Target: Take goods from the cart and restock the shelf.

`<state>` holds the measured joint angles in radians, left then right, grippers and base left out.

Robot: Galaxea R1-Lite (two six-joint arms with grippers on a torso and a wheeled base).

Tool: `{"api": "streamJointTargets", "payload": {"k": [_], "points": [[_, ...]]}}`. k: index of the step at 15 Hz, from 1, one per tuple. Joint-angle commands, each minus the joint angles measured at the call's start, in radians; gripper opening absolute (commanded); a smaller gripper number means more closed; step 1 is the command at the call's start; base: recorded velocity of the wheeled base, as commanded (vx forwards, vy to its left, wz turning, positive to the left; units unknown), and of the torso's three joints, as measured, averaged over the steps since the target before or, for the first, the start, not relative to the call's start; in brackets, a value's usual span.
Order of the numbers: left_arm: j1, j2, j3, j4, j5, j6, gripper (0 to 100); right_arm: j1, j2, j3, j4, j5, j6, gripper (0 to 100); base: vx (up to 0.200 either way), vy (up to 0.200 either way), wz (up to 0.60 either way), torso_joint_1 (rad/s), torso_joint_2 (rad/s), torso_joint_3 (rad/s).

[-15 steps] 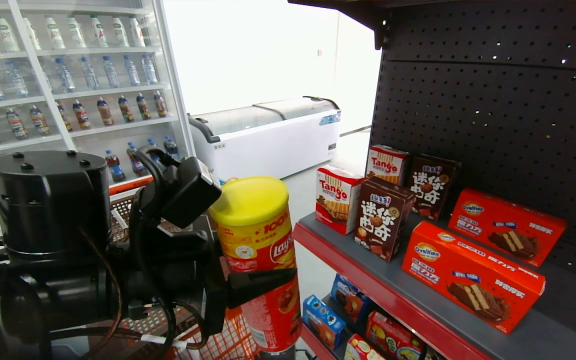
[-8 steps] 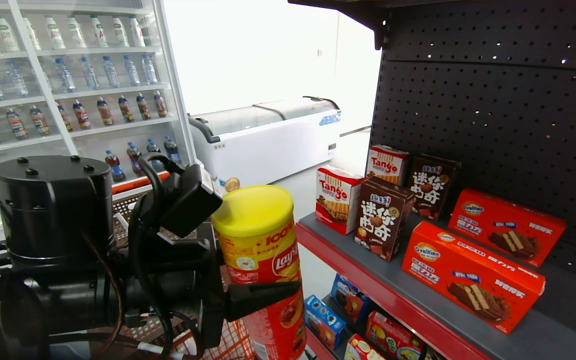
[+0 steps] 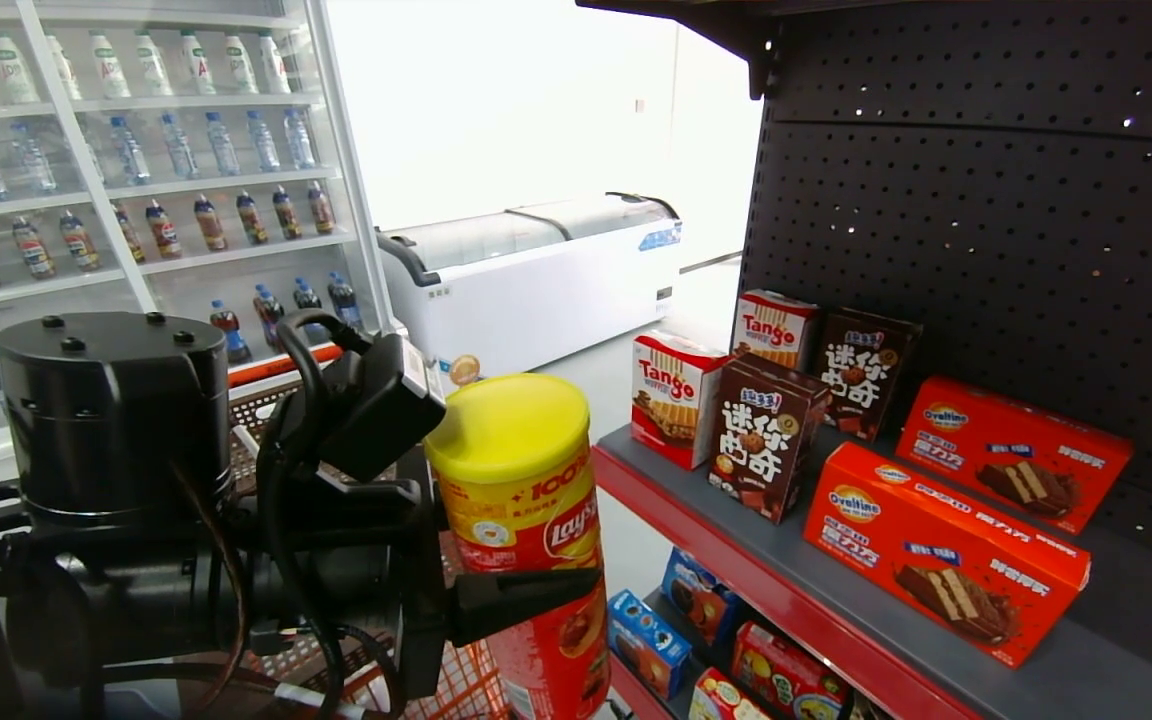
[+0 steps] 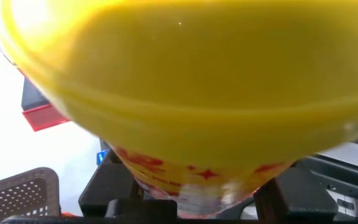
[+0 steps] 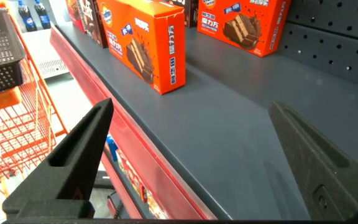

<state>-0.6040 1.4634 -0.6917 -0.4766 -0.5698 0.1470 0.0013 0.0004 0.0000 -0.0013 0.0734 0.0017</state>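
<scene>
We open on the shelf (image 3: 1126,670), filling the head view from 1 to 5 o'clock: black pegboard back, grey deck, red front lip. Off at 10 o'clock stands a glass-door drinks fridge (image 3: 146,170) lined with bottles, and near 12 a white chest freezer (image 3: 536,275).

Down at 7 o'clock is the orange wire cart (image 3: 456,690), low behind the left arm. The left gripper (image 3: 536,590) is clamped on the chip can (image 3: 526,500), one black finger (image 3: 521,598) lying across its red body. The can stands upright, yellow lid on top, held in the air at 7 o'clock, off the near end of the shelf and not on the deck. In the left wrist view that lid (image 4: 185,81) looms huge right under the lens.

Over to the right gripper (image 5: 194,168): fingers spread wide with nothing between them, poised above a bare stretch of deck (image 5: 229,124), with the cart's wire (image 5: 17,143) beyond the red lip.

On the deck, two orange boxes (image 3: 946,555) stand on edge at 4 o'clock, one behind the other. At 3 o'clock two brown boxes (image 3: 766,435) stand upright, and just beside them, toward the shelf's end, two red-and-white wafer boxes (image 3: 676,400). At 6 o'clock, on the tier below, small boxes (image 3: 646,640) peek out.
</scene>
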Motion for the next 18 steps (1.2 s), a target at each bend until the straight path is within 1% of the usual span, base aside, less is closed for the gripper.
{"api": "streamJointTargets", "payload": {"k": [1, 4, 18], "points": [[0.001, 0.003, -0.002, 0.000, 0.001, 0.000, 0, 0.000, 0.000, 0.000, 0.000, 0.000, 0.000, 100, 0.000, 0.000, 0.00, 0.000, 0.00, 0.000], [0.001, 0.003, -0.005, 0.000, -0.001, 0.000, 0, 0.000, 0.000, 0.000, 0.000, 0.000, 0.000, 100, 0.000, 0.000, 0.00, 0.000, 0.00, 0.000], [0.000, 0.002, -0.011, 0.000, 0.001, -0.001, 0, 0.000, 0.000, 0.000, 0.000, 0.000, 0.000, 100, 0.000, 0.000, -0.60, 0.002, 0.00, 0.004]]}}
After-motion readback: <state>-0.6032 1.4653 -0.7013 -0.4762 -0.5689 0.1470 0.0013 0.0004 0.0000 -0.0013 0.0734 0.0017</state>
